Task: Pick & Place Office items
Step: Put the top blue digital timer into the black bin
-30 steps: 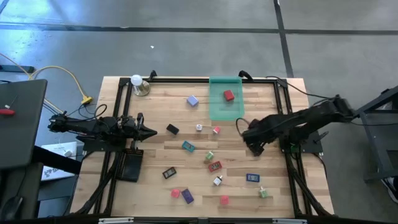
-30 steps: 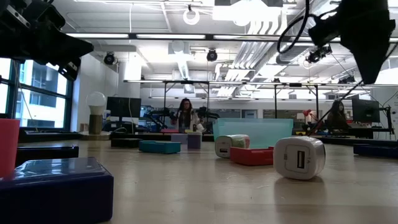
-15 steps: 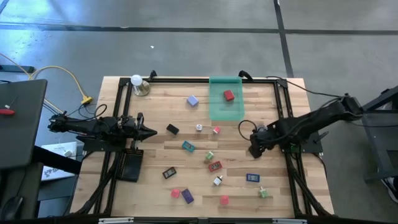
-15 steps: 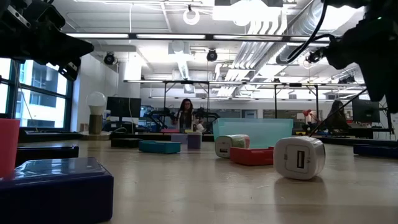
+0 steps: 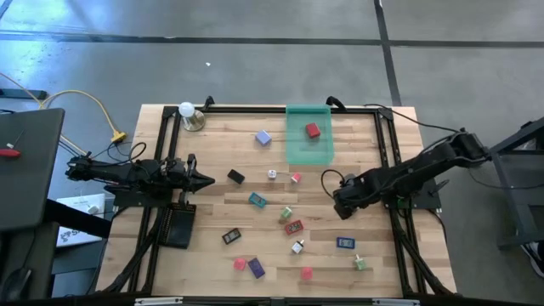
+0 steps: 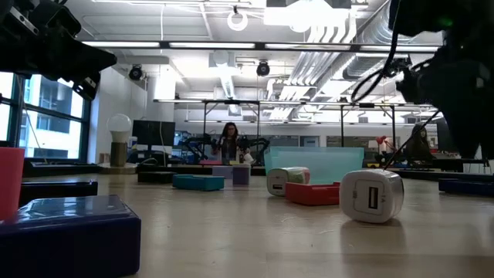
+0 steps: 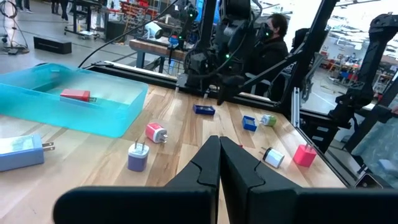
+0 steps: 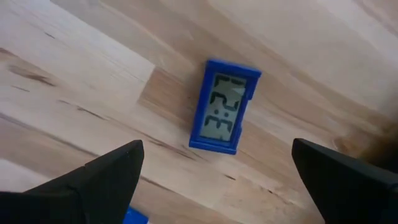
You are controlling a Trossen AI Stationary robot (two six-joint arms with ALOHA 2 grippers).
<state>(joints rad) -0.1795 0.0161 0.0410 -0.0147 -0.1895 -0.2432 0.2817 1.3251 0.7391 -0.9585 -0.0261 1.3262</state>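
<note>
Wooden desk (image 5: pixel 212 255) boards carry the office items scattered well apart; one red piece (image 5: pixel 313 131) already lies in the translucent green tray (image 5: pixel 293 151). Right pincer (image 8: pixel 214 171) hangs with its fingers wide apart over a blue clock (image 8: pixel 224 113) lying flat and slightly tilted — probably the next pick. Its thin, low body could slide or tip off the fingertips if they close skewed or too high. A blue fragment near one finger might get nudged. Left pincer (image 7: pixel 219 163) waits at the desk's left edge, fingers together.

Office items (image 5: pixel 293 227) scattered on tabletop; red one (image 5: pixel 313 131) in tray.
</note>
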